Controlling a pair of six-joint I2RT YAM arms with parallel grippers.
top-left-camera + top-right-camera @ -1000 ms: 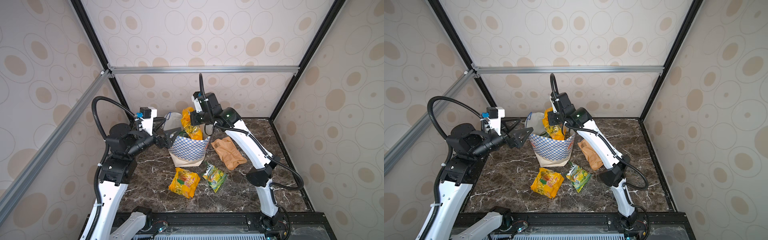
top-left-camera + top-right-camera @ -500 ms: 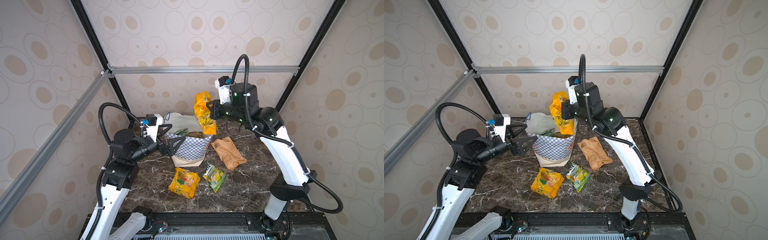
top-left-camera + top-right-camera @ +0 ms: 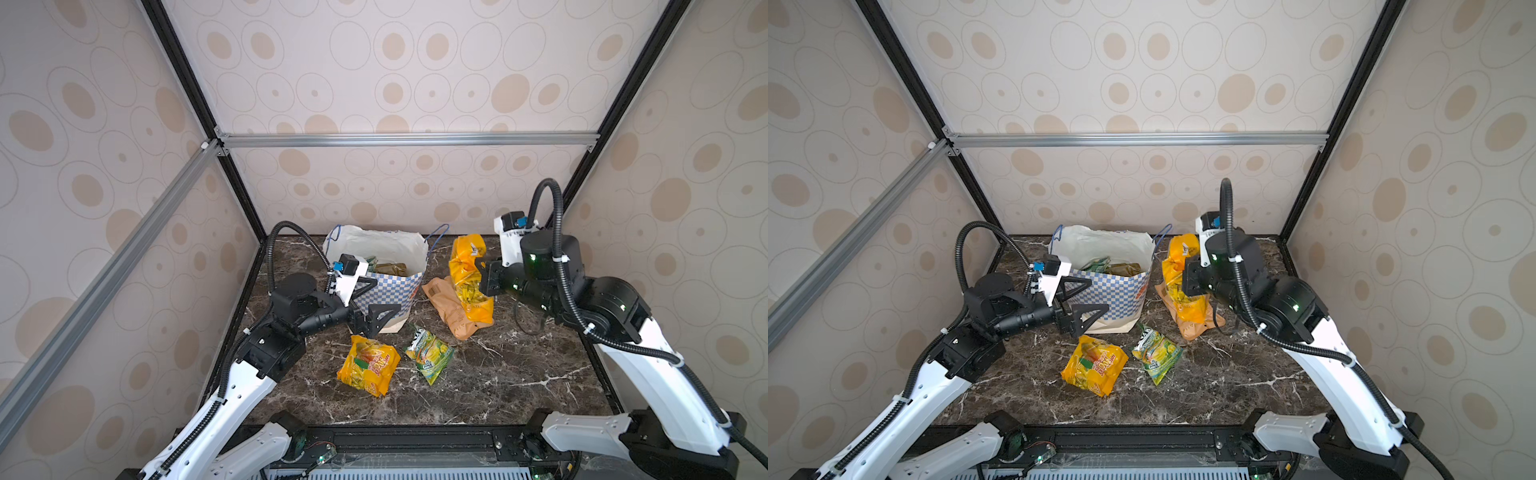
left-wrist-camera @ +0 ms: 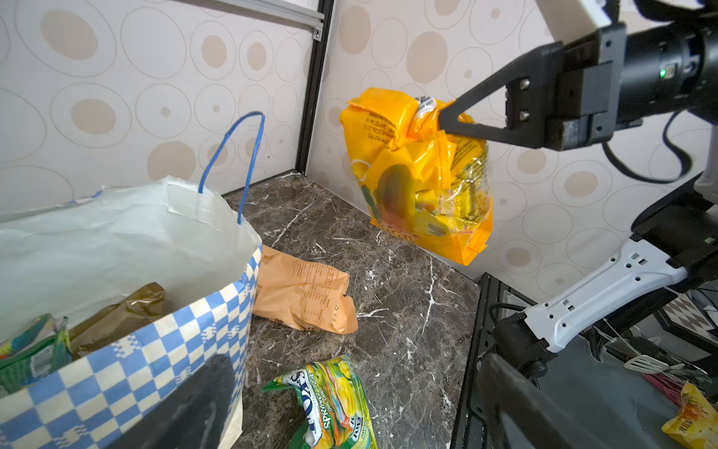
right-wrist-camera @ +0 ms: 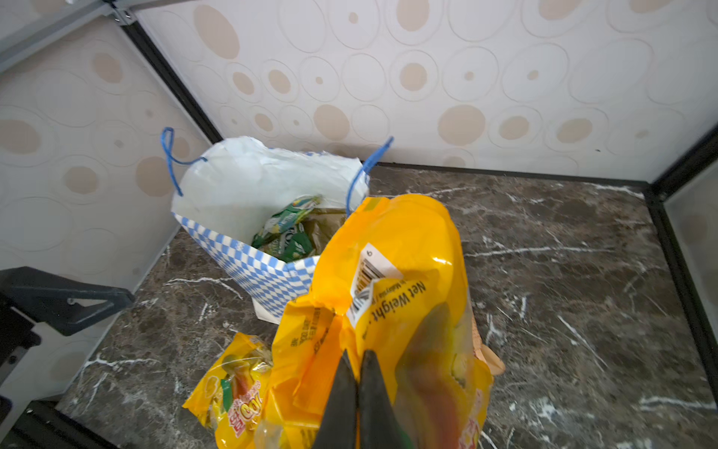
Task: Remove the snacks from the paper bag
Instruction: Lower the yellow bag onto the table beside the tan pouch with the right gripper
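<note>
right jaws: pinching yellow packet (image 4: 412,182), hanging below | left jaws: wide, empty, near paper bag (image 3: 395,286)

I see the paper bag (image 3: 386,286) at the back of the table (image 3: 519,374) — packets (image 3: 388,268) inside. Right of it lies the flat pouch (image 3: 446,309), the hanging packet (image 3: 467,282) above it. Before the bag — larger packet (image 3: 368,365) left, smaller packet (image 3: 430,357) right.

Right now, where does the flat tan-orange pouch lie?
In both top views the tan pouch lies flat on the table, just right of the paper bag, partly hidden by the yellow packet hanging from the right gripper.
</note>
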